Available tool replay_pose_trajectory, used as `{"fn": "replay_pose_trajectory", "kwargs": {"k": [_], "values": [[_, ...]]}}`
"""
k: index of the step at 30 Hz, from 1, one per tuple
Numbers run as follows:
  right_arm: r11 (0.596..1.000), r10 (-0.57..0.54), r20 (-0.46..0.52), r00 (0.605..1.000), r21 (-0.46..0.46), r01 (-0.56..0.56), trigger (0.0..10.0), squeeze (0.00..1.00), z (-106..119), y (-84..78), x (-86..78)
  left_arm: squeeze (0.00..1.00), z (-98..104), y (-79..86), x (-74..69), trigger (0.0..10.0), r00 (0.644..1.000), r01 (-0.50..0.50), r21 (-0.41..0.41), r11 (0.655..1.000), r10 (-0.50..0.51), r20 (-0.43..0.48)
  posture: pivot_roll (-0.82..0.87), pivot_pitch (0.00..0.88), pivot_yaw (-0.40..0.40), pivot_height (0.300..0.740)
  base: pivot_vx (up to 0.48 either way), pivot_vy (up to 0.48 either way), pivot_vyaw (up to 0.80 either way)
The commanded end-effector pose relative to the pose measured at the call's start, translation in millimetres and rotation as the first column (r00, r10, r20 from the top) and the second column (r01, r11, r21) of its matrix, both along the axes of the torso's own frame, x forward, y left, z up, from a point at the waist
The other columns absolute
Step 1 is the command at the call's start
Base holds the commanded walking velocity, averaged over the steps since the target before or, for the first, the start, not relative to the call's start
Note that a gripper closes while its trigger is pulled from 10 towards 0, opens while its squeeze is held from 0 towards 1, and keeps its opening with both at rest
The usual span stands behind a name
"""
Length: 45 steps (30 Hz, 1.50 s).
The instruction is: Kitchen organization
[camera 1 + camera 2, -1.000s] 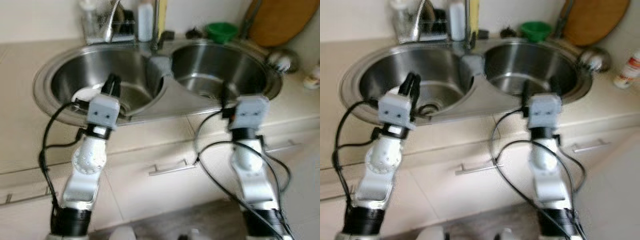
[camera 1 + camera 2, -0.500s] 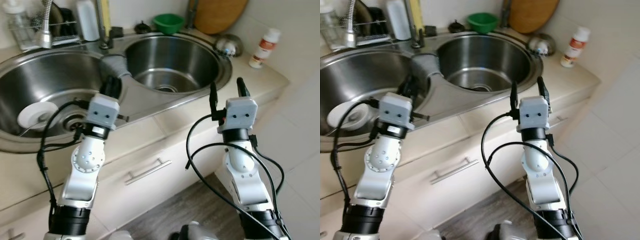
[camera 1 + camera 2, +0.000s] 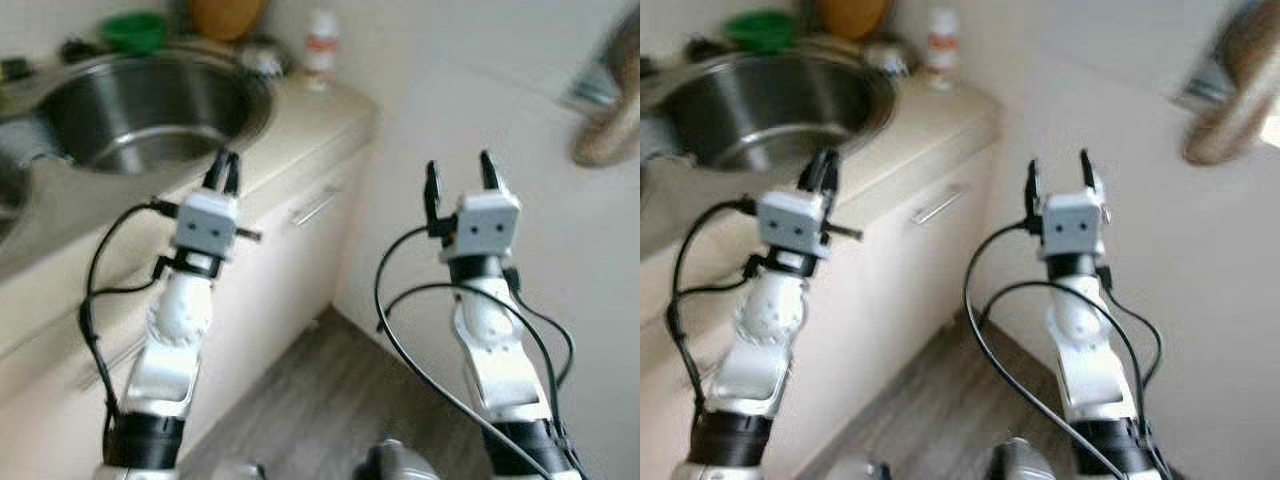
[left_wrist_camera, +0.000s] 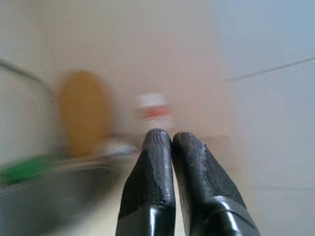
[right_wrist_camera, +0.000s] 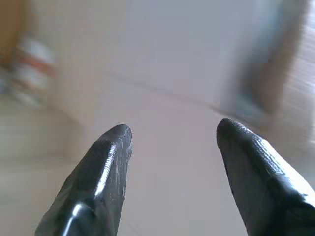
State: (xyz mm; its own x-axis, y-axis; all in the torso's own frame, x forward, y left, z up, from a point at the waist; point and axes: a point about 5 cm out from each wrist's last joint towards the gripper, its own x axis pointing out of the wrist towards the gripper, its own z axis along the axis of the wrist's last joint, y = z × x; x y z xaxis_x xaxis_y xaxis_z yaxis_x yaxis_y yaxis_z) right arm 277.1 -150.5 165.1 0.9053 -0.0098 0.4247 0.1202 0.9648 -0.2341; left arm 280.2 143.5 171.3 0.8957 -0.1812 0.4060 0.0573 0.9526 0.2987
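My left gripper (image 3: 225,171) is raised over the counter's front edge beside the steel sink bowl (image 3: 140,115), its fingers (image 4: 162,162) pressed together with nothing between them. My right gripper (image 3: 459,180) is held up off the counter's end, in front of a pale wall, fingers (image 5: 110,147) spread wide and empty. On the counter's far corner stands a small white bottle with a red label (image 3: 320,45). A green bowl (image 3: 135,28) and a wooden board (image 3: 222,15) sit behind the sink. All views are blurred.
The beige counter (image 3: 310,120) ends at a corner, with a drawer handle (image 3: 315,205) on the cabinet front below. Wood-look floor (image 3: 330,400) lies between my arms. A blurred brownish shape (image 3: 610,120) shows at the upper right against the wall.
The whole picture has swung to the right: the left sink bowl and tap have left view, and the counter's end, wall and floor have come in. Both arms hold the same pose.
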Motion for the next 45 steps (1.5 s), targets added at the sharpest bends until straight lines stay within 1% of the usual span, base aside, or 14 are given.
{"fn": "replay_pose_trajectory", "kwargs": {"k": [1,8,13,16,18,26,34,39,45], "values": [[1.0,-0.001,0.031,1.0,0.01,0.001,10.0,0.0,7.3,0.7,0.7,0.0,3.8,2.0,0.5,10.0,1.0,0.007,0.009,1.0,-0.007,0.009,0.15,0.0,-0.033,0.74,0.0,0.48,-0.8],[1.0,-0.003,0.03,1.0,0.004,0.003,10.0,0.0,7.2,-0.1,0.7,0.0,4.5,1.3,-0.1,10.0,1.0,0.012,0.012,1.0,-0.013,0.027,0.15,0.0,-0.033,0.74,0.0,0.449,-0.8],[1.0,-0.007,0.027,1.0,0.0,0.007,10.0,0.0,6.6,-1.5,0.8,0.0,5.6,-0.9,-1.3,10.0,0.999,0.028,0.021,0.999,-0.029,0.047,0.15,0.0,-0.033,0.74,0.0,0.0,-0.8],[1.0,-0.008,0.026,1.0,-0.001,0.008,10.0,0.0,6.5,-1.8,0.9,0.0,3.2,-2.2,-0.3,10.0,0.999,0.028,0.031,0.999,-0.029,0.029,0.15,0.0,-0.033,0.74,0.0,0.0,-0.8],[1.0,-0.011,0.023,1.0,0.0,0.011,10.0,0.0,6.1,-1.6,1.2,0.0,1.7,-3.6,0.1,10.0,0.999,0.03,0.051,0.998,-0.031,0.02,0.15,0.0,-0.031,0.74,0.0,-0.48,-0.8],[1.0,-0.023,0.018,1.0,-0.001,0.023,10.0,0.0,4.8,-2.6,1.7,0.0,2.0,-3.3,0.2,10.0,0.999,0.035,0.041,0.999,-0.036,0.028,0.14,0.0,-0.029,0.74,0.0,-0.442,-0.8],[0.999,-0.034,0.009,0.999,-0.003,0.034,10.0,0.0,3.0,-3.7,2.9,0.0,2.8,-3.6,-1.3,10.0,0.998,0.047,0.018,0.999,-0.047,0.044,0.14,0.0,-0.031,0.74,0.0,0.0,-0.8],[0.999,-0.04,0.006,0.999,-0.007,0.04,10.0,0.0,2.8,-4.7,4.0,0.0,0.3,-3.0,-0.1,10.0,0.999,0.049,-0.008,0.999,-0.049,0.021,0.15,0.0,-0.031,0.74,0.0,0.0,-0.8],[0.999,-0.042,0.006,0.999,-0.008,0.042,10.0,0.0,2.5,-4.9,4.3,0.0,-1.4,-2.3,0.9,10.0,0.999,0.044,-0.016,0.999,-0.044,0.006,0.15,0.0,-0.031,0.74,0.0,0.0,-0.8]]}}
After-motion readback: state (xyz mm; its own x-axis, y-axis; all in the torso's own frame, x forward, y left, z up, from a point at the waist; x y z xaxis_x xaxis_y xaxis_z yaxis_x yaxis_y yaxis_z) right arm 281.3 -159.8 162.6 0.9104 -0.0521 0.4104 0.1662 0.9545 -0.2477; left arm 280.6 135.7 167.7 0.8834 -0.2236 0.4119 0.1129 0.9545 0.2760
